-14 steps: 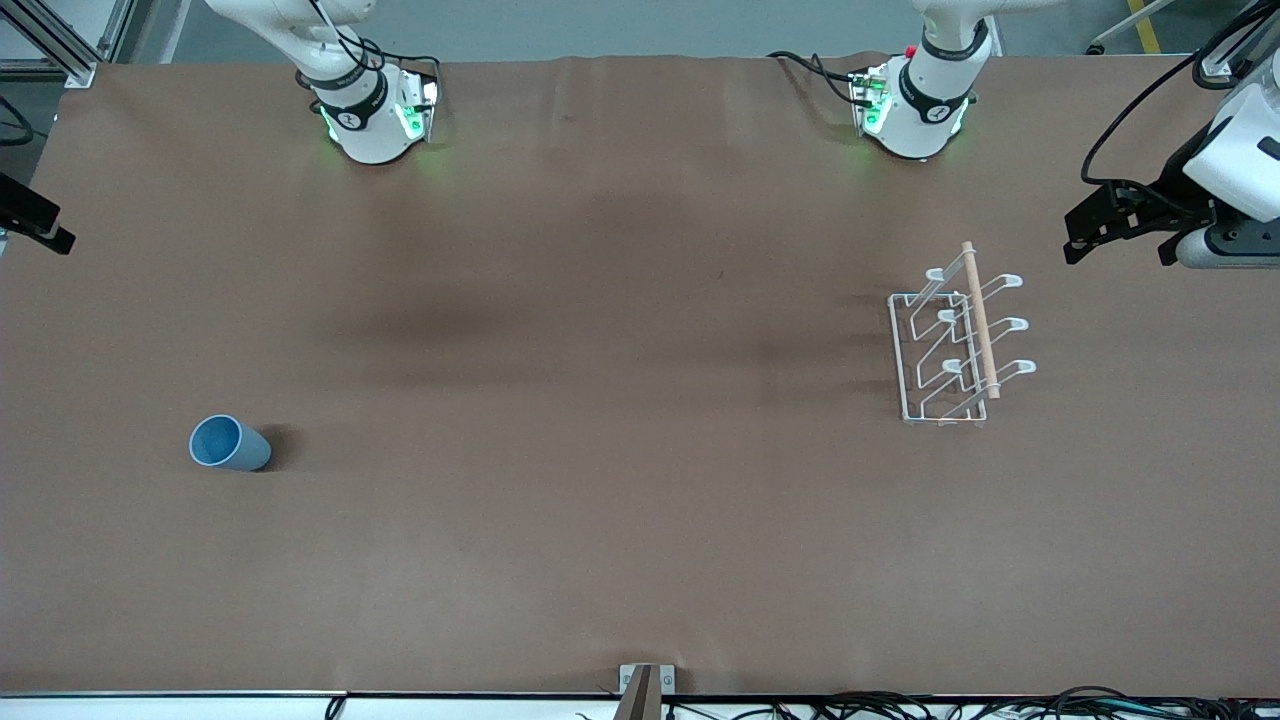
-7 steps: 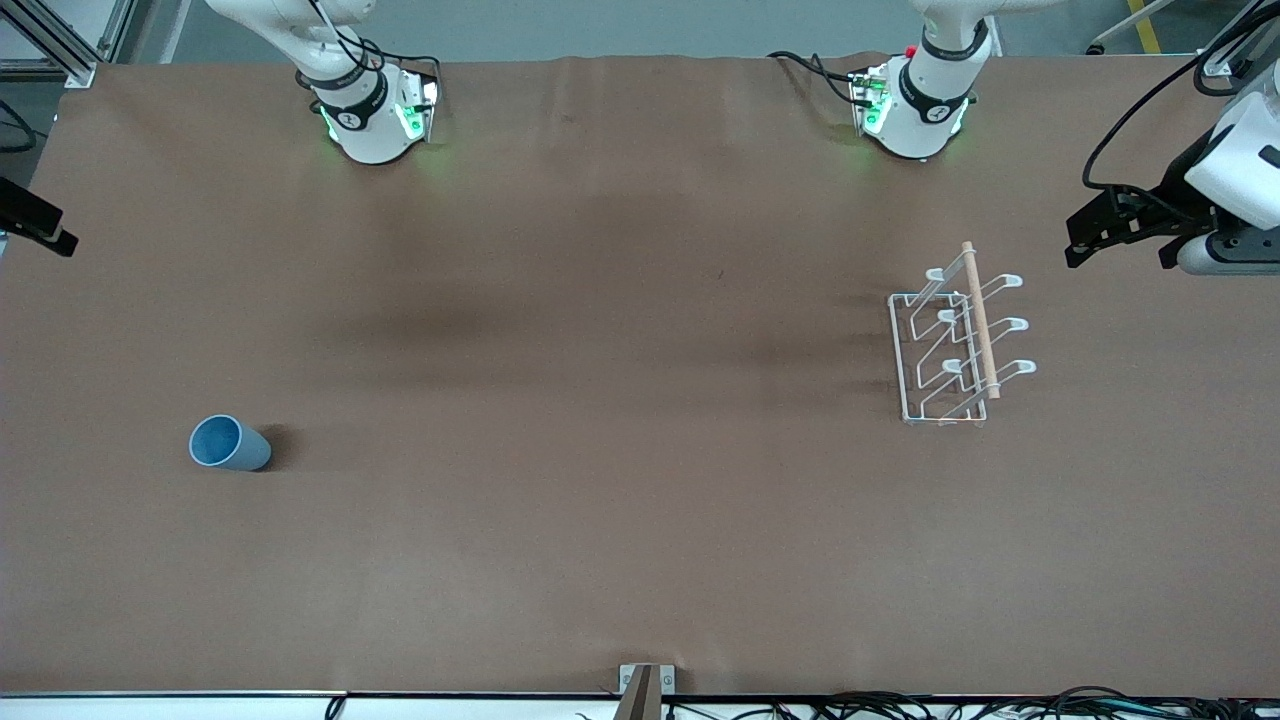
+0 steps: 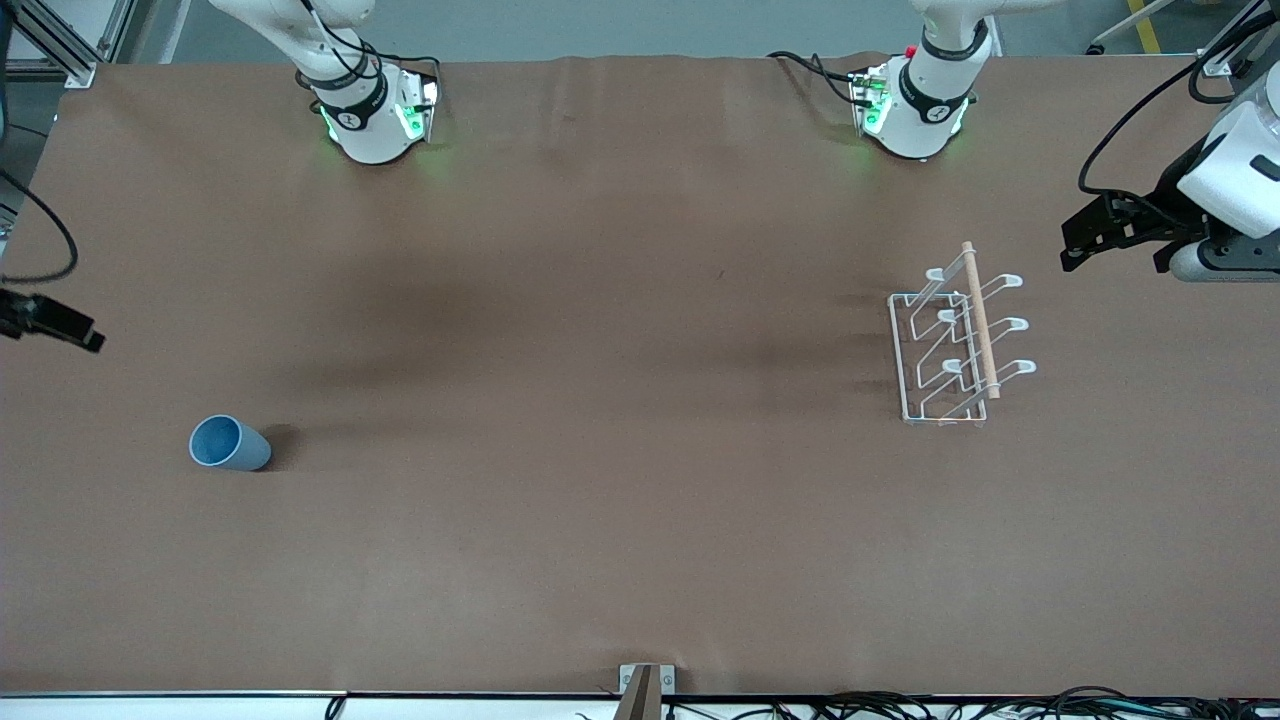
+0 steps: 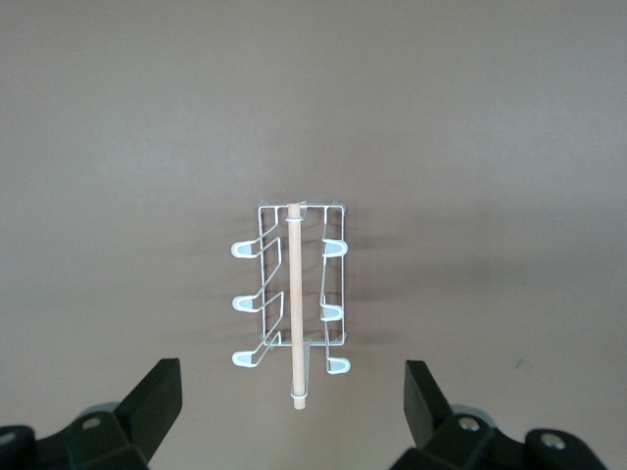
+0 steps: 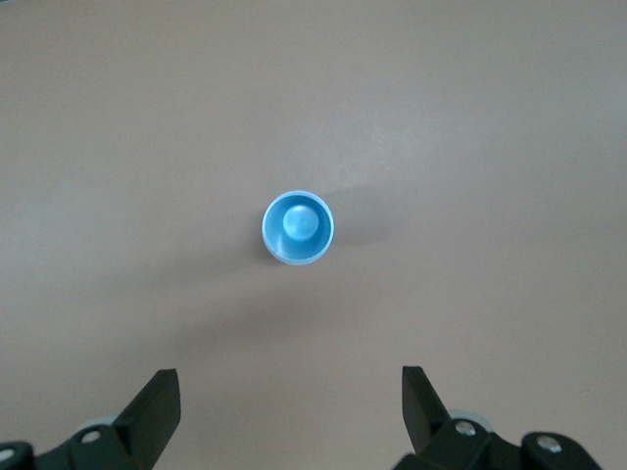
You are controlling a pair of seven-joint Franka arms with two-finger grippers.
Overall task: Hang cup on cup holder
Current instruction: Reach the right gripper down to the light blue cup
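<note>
The light-blue cup (image 3: pixel 230 443) stands upright, mouth up, on the brown table toward the right arm's end; it also shows in the right wrist view (image 5: pixel 298 227). My right gripper (image 3: pixel 70 332) is open and empty, in the air over the table's edge at that end, apart from the cup; its jaws (image 5: pixel 291 401) stand wide. The white wire cup holder (image 3: pixel 960 340) with its wooden rod stands toward the left arm's end, its pegs bare; the left wrist view shows it too (image 4: pixel 291 294). My left gripper (image 3: pixel 1112 262) is open and empty beside the holder (image 4: pixel 292 411).
The brown table (image 3: pixel 620 400) is bare between cup and holder. The two arm bases (image 3: pixel 370 110) stand along the table's edge farthest from the front camera. Cables lie along the nearest edge (image 3: pixel 900 705).
My right gripper has moved along the table's end toward the front camera, closer to the cup. My left gripper shifted slightly. Cup and holder have not moved.
</note>
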